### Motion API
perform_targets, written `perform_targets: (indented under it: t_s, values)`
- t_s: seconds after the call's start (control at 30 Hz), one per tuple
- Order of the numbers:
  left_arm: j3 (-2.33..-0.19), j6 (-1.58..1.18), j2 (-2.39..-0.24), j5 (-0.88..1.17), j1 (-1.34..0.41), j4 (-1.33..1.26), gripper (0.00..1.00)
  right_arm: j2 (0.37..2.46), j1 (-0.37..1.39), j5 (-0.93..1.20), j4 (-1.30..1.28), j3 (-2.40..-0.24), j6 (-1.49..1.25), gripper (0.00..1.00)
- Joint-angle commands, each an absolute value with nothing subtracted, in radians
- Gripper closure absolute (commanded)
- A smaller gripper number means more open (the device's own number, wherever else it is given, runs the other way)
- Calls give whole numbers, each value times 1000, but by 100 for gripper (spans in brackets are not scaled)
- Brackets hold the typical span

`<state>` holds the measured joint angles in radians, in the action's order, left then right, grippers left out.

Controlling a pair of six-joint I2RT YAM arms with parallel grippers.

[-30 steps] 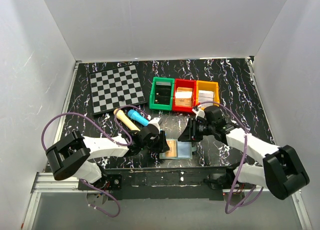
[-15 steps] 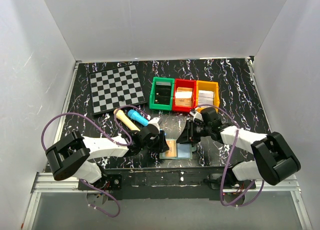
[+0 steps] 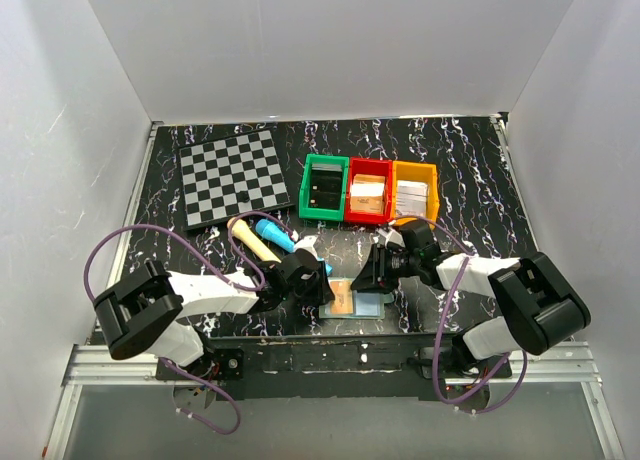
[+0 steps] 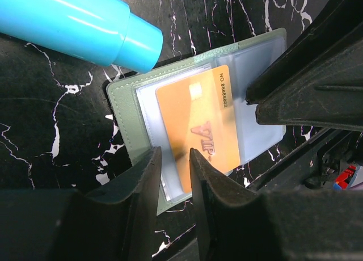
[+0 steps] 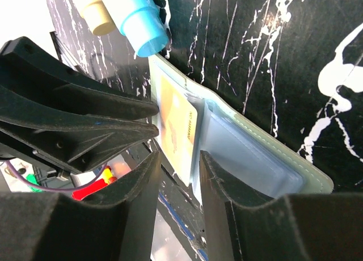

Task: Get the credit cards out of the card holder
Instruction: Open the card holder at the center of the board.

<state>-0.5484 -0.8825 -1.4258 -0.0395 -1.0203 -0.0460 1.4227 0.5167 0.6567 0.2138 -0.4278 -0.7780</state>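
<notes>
Black fingers of the left gripper (image 4: 170, 161) stand close together, having drawn in from a wider set a moment ago. They point down at the left edge of the card holder (image 4: 122, 116) with a slim gap between them and nothing visibly pinched. Just beyond them on the far side lies a blue tube (image 4: 74, 20), its end right beside the holder's corner.

The holder lies open and flat at the near centre of the table (image 3: 470, 170), where it lay a second ago. An orange credit card (image 4: 195, 122) marked VIP sits in its left clear pocket, not yet out.

Further right, the right gripper (image 5: 178, 158) has come in with its arm folded closer. It hangs low over the holder's fold, fingers moderately apart, straddling the card's right edge without clamping it as far as I can see.

Both arms seem to be converging on this one card, the left probably to steady the holder and the right to draw the card out. No card is free yet.
</notes>
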Motion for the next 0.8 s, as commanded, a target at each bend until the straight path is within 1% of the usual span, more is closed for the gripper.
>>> perform_targets:
  t_s: [0.0,0.17,0.53,0.77]
  values:
    - [-552,-888,-1446,-57,-1017,-22,75,1433,520,680,290,-420,-796,59]
    - [-555,-888,-1457,-54,-1017,-20,78,1445,525,681,314,-414,-802,59]
    - [-549,-893,-1453,-54,-1017,-17,82,1480,529,678,290,-423,-785,61]
    - [-548,-893,-1456,-54,-1017,-17,84,1502,545,706,287,-440,-773,70]
